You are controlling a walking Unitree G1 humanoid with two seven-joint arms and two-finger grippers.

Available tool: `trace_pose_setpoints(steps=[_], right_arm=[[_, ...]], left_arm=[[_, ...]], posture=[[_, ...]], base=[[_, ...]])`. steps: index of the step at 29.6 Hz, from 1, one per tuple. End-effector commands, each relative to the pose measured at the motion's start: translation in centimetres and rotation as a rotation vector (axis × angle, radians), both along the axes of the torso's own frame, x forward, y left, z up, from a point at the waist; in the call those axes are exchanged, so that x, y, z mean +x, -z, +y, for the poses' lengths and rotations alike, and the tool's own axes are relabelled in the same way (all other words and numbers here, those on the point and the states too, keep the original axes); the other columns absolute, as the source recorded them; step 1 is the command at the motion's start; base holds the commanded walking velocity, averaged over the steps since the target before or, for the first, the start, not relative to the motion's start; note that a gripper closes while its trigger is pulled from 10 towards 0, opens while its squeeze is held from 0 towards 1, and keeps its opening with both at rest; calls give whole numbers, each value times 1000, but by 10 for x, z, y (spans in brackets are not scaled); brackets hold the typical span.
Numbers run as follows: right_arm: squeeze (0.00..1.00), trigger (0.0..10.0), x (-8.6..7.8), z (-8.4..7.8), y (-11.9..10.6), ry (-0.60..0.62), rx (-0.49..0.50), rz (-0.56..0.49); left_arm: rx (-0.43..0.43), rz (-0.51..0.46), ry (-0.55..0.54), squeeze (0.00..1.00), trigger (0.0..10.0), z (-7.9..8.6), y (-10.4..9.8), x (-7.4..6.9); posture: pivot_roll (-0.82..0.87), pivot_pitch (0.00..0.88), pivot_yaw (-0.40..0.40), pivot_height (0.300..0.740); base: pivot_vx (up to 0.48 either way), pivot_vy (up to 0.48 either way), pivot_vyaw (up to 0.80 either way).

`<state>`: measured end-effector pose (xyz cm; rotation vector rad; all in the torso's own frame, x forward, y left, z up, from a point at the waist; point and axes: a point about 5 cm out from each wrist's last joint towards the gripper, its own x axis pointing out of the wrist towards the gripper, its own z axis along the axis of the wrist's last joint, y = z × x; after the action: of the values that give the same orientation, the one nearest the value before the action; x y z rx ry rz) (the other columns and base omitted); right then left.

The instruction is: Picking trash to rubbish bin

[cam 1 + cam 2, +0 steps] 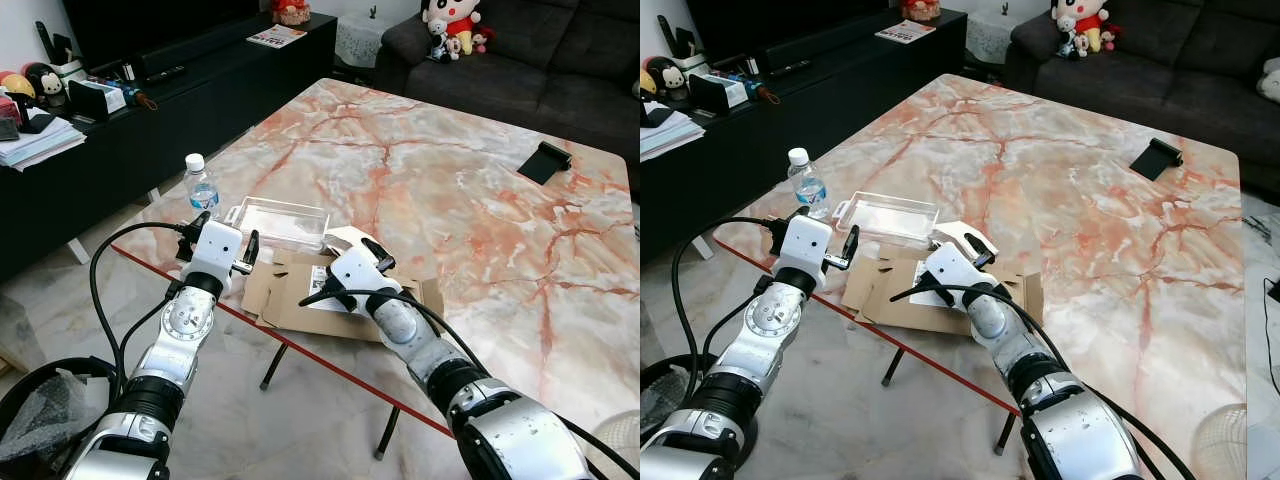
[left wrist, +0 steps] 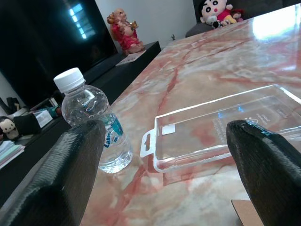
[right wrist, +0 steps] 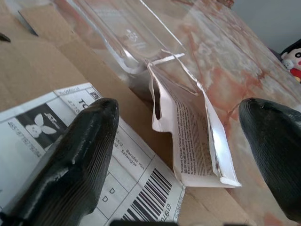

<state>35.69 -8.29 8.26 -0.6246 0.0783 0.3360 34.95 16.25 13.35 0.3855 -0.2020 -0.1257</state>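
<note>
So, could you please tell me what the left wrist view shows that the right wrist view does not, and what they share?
Left wrist view: a small clear plastic water bottle with a white cap, standing upright on the marble table, and a red figurine on the dark cabinet. Right wrist view: a flattened brown cardboard box with a white barcode label, and a torn white paper packet lying on it. Both: the clear plastic clamshell tray and open black fingers.
</note>
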Motion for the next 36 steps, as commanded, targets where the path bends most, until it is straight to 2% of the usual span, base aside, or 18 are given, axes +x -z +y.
trace_pose_setpoints(steps=[1, 3, 14, 27, 28, 29, 30, 33, 34, 35, 36], right_arm=[[0, 10000, 3, 1, -4, -3, -42, -10], [0, 10000, 3, 0, -2, 9, -87, -10], [0, 10000, 7, -9, -3, 89, -111, 1], [0, 10000, 9, -11, -3, 109, -131, 13], [0, 8235, 9, -11, -3, 107, -128, 19], [0, 2235, 9, -11, -3, 105, -126, 23], [0, 0, 8, -10, -2, 100, -121, 32], [0, 0, 7, -9, -1, 105, -94, 49], [0, 2353, 7, -9, 0, 107, -86, 51], [0, 10000, 7, -8, 0, 103, -63, 59], [0, 10000, 7, -8, 0, 97, -55, 61]], left_arm=[[27, -11, 12, 0, 10000, -1, -4, 1], [29, -10, 10, 0, 10000, -1, -5, 1], [40, -13, 6, 0, 10000, -1, -7, 2], [56, -21, 0, 0, 10000, 0, -13, 4], [57, -22, 0, 0, 10000, 0, -13, 5], [57, -22, 1, 0, 10000, -1, -14, 5], [57, -22, 2, 0, 10000, -1, -13, 5], [57, -20, 4, 0, 10000, -1, -13, 4], [57, -19, 5, 0, 10000, -1, -13, 4], [57, -18, 7, 0, 10000, -2, -13, 4], [57, -17, 8, 0, 10000, -2, -12, 4]], posture=[[137, 68, -97, 740], [139, 65, -99, 740], [143, 63, -102, 740], [143, 66, -105, 740], [140, 62, -105, 740], [140, 62, -105, 740], [141, 61, -104, 740], [139, 60, -104, 740], [139, 59, -104, 740], [139, 59, -104, 740], [139, 59, -104, 740]], base=[[0, 0, 0], [0, 0, 0], [0, 0, 0], [0, 0, 0], [0, 0, 0], [0, 0, 0], [0, 0, 0], [0, 0, 0], [0, 0, 0], [0, 0, 0], [0, 0, 0]])
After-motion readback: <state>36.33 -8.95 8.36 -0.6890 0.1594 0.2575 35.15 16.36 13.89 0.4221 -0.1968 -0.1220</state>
